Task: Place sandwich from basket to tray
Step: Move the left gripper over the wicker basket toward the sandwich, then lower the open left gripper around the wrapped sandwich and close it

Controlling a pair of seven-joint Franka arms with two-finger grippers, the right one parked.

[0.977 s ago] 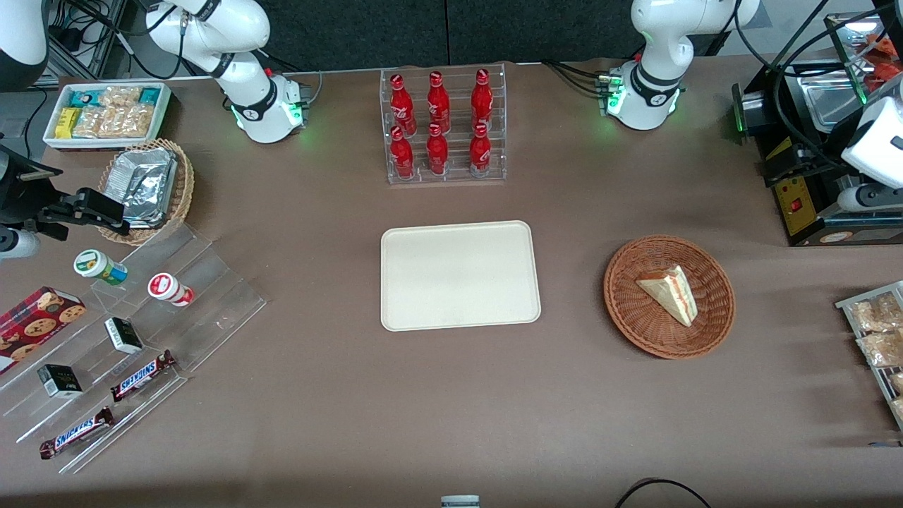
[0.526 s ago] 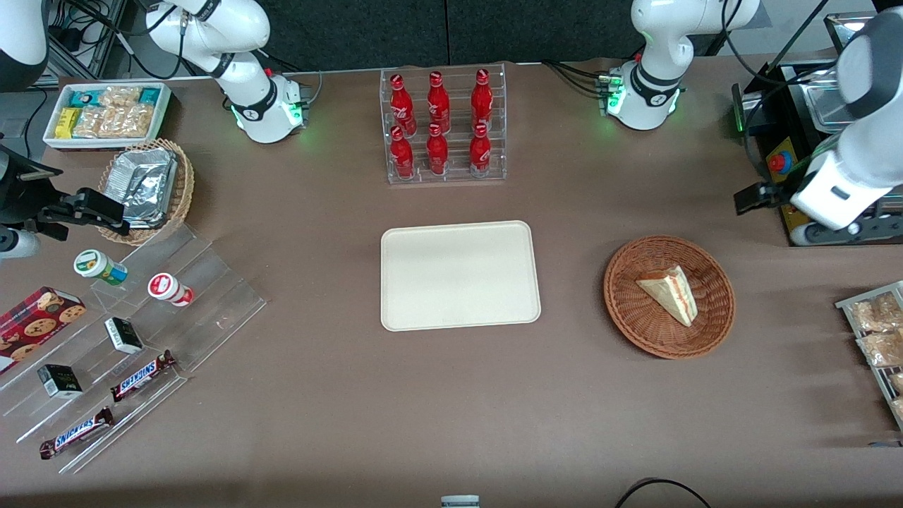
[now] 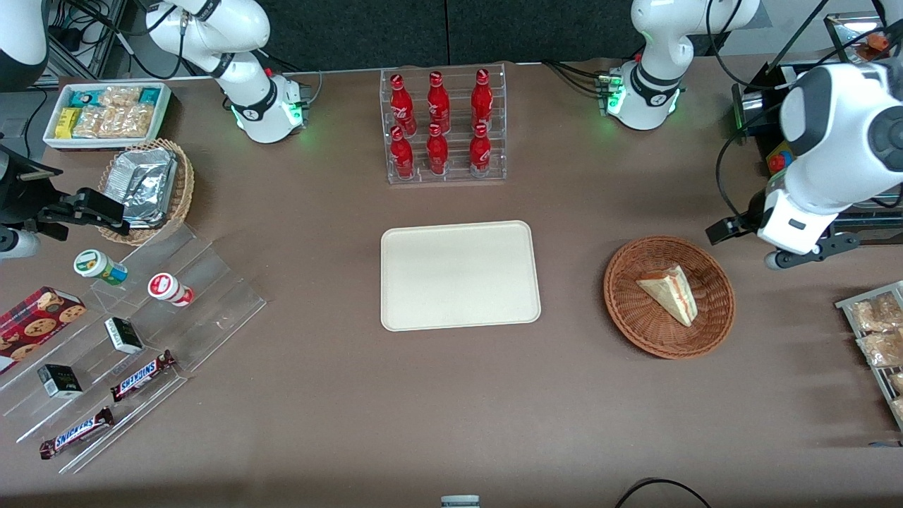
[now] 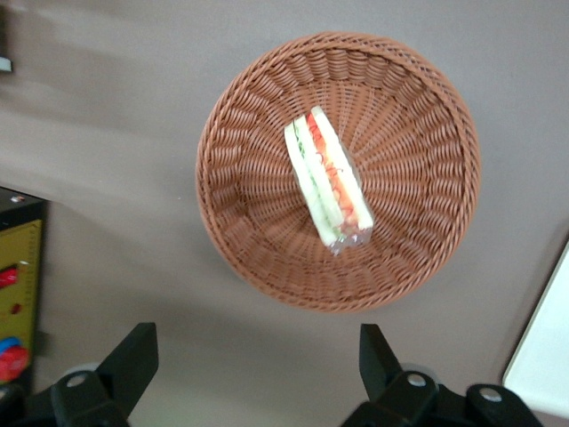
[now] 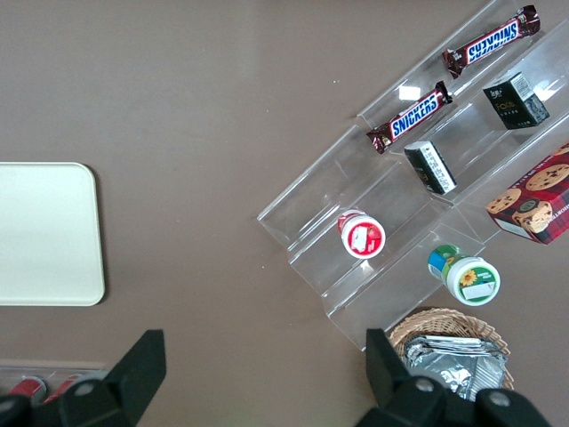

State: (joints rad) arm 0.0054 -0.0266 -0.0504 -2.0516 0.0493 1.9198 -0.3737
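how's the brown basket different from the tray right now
The basket is round, woven and reddish-brown; the tray is rectangular, smooth and cream. The basket holds the sandwich; the tray holds nothing. The open gripper hovers beside the basket, away from the tray. Both are shallow and sit on the table.

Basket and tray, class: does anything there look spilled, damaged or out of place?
Nothing stands out. The sandwich lies wrapped and intact in the basket; the tray is bare and square on the table. The gripper hangs open beside the basket, touching nothing.
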